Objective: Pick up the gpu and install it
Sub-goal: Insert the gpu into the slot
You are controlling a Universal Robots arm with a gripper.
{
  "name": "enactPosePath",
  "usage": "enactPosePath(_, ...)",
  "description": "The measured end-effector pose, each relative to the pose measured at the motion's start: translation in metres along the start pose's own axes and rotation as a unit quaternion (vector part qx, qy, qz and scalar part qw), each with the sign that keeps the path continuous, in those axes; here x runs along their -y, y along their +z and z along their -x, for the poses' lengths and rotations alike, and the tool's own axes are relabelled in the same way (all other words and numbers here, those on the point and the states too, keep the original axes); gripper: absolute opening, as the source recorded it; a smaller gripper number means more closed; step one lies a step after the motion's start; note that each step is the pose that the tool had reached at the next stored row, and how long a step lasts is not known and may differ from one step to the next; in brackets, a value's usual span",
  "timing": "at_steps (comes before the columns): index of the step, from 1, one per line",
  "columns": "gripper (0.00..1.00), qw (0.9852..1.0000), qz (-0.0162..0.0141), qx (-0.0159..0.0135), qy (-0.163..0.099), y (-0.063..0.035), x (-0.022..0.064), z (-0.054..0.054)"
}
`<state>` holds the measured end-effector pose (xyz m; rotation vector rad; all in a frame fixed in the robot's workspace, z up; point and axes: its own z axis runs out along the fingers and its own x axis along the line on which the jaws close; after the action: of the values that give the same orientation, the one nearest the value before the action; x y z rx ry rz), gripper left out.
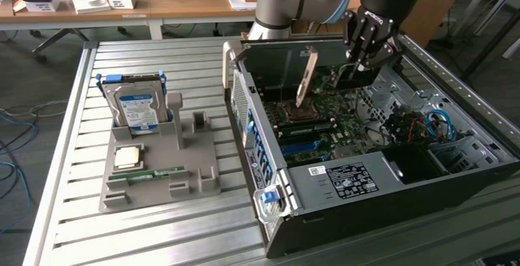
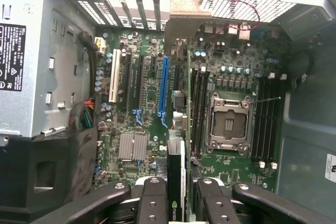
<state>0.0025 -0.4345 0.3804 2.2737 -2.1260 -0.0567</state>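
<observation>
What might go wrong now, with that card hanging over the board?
The gpu, clamped in the gripper, seems to hang beside the blue slot rather than over it, so it might press onto the board. Its bracket sits close to the case's rear wall and might catch there.

- thin flat black gpu card: green logo mark on its edge
- pale beige metal bracket strip: plain
- glossy black jointed gripper
- broad green motherboard: one blue slot, one white slot
- boxy silvery hard drive: blue-and-white label, seemingly blue side rails
- grey moulded plastic tray: unpatterned
</observation>
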Motion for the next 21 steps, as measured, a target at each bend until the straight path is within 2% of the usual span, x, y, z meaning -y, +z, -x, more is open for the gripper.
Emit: enactPosePath(21,0.27,1.0,0.0,-0.0001,0.0,0.0228,-0.0016,0.0)
